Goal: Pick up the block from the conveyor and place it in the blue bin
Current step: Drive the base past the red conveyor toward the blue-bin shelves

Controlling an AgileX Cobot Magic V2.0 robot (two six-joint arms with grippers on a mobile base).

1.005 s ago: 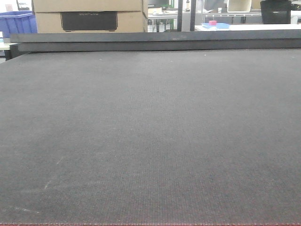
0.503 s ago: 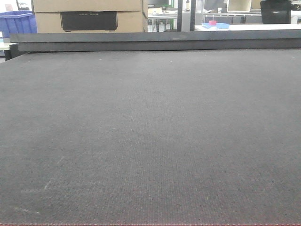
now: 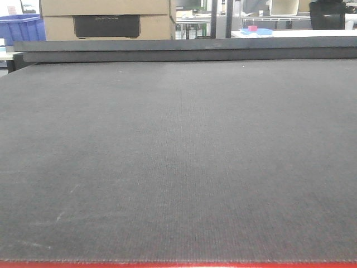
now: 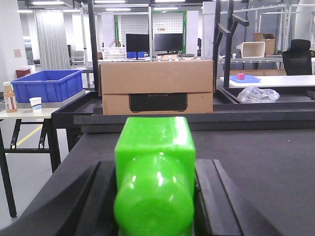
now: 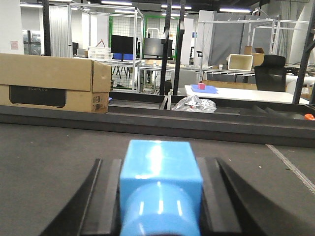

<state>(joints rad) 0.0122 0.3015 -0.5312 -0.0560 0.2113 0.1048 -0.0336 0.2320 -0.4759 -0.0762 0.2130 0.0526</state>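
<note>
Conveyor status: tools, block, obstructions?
Left tool, right tool: both shut. No block seen on conveyor. Blue bin beyond far rail, left.

Ceiling lights point(image 4: 118, 2) line the top of the left wrist view, a grey curtain point(image 4: 47, 39) hangs upper left, and monitors point(image 4: 142, 43) stand top centre. A cardboard box point(image 4: 156, 86) fills mid-frame; grey floor point(image 4: 29, 167) shows lower left, a black chair point(image 4: 300, 51) upper right.

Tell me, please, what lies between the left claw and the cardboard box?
Only the bare conveyor belt and its dark far rail, as the left wrist view shows.
</note>
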